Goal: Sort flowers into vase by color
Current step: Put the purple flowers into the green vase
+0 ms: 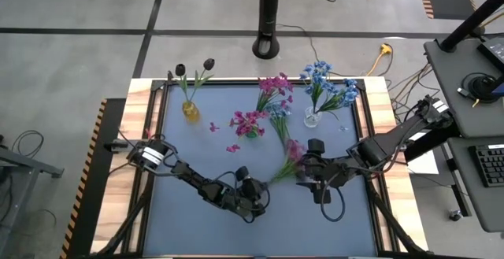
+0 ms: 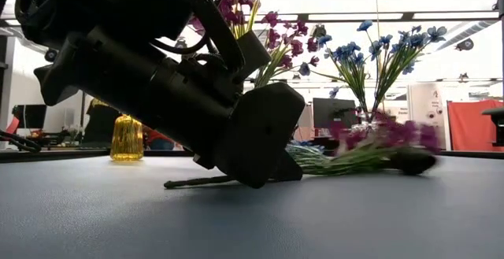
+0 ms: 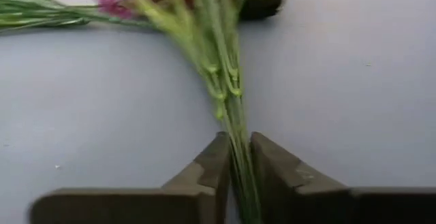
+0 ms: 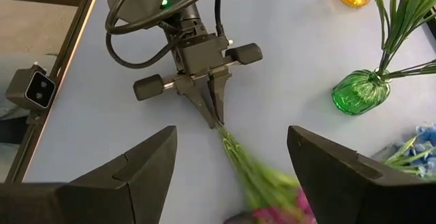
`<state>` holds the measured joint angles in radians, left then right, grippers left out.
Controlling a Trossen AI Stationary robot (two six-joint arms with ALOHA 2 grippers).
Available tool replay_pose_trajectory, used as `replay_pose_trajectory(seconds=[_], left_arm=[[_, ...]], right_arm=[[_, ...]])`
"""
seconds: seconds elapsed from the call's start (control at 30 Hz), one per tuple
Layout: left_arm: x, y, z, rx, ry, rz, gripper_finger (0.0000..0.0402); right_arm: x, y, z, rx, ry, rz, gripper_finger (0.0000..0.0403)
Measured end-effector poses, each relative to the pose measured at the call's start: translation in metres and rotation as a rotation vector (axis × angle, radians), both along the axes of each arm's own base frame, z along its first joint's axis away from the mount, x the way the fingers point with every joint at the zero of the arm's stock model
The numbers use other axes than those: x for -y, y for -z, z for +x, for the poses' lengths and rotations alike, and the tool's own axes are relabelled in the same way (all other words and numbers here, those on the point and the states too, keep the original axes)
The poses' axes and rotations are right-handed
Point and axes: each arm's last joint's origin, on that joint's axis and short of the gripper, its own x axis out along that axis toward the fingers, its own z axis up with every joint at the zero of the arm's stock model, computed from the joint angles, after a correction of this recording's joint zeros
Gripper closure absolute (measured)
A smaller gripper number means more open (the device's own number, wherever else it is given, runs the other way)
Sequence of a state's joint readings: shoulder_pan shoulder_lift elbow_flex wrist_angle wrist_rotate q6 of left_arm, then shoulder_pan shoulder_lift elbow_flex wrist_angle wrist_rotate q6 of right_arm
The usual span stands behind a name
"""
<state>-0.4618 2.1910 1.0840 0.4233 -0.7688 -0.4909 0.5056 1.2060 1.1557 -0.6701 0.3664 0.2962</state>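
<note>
Three vases stand along the far side of the blue table point(image 1: 189, 145). The yellow vase point(image 1: 190, 111) is at the far left, and it holds two dark, almost black buds point(image 1: 194, 68). The green vase point(image 1: 253, 131) is in the middle and holds pink flowers point(image 1: 273, 86). The clear vase point(image 1: 312, 118) is at the far right and holds light blue flowers point(image 1: 327, 82).

Another blue sprig point(image 1: 279, 116) lies on the table just right of the green vase. A few pink petals point(image 1: 213, 127) lie loose on the table near it.

One pink sprig point(image 1: 294, 150) lies flat on the table, nearer than the vases, with its thin green stem point(image 3: 231, 108) pointing toward the left arm.

The left gripper point(image 3: 235, 157) is low on the table at the near middle. Its two fingers are squeezed tight on the end of that green stem.

The right gripper point(image 4: 231, 152) is just right of the pink sprig. Its jaws are spread wide and hold nothing, and the pink sprig's blooms lie in front of it.
</note>
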Motion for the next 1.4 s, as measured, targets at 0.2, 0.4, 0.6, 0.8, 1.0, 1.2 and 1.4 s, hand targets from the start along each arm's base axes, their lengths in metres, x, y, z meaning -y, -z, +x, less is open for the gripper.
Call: replay_pose_trajectory(seconds=[0.2, 0.4, 0.6, 0.8, 1.0, 1.2, 1.4], left_arm=[[-0.001, -0.002, 0.000, 0.002, -0.009, 0.000, 0.0390], [0.001, -0.028, -0.003, 0.029, -0.007, 0.003, 0.0397], [0.008, -0.059, -0.026, 0.019, 0.013, 0.073, 0.0399], [0.018, -0.085, -0.062, 0.059, 0.099, 0.075, 0.0400], [0.019, -0.113, -0.102, 0.178, 0.164, 0.045, 0.0401], [0.023, -0.125, -0.141, 0.334, 0.287, 0.070, 0.0401], [0.017, -0.122, -0.163, 0.551, 0.323, 0.075, 0.0401]], right_arm=[[0.000, 0.000, 0.000, 0.002, 0.000, 0.001, 0.0133], [0.000, 0.000, 0.000, 0.002, -0.003, -0.001, 0.0129], [0.000, -0.001, 0.000, 0.009, -0.017, -0.014, 0.0129], [-0.014, -0.017, 0.001, 0.126, -0.137, -0.044, 0.0135], [-0.031, -0.038, -0.007, 0.278, -0.287, -0.095, 0.0136], [-0.037, -0.049, -0.019, 0.346, -0.355, -0.109, 0.0143], [-0.037, -0.042, -0.020, 0.337, -0.365, -0.124, 0.0143]])
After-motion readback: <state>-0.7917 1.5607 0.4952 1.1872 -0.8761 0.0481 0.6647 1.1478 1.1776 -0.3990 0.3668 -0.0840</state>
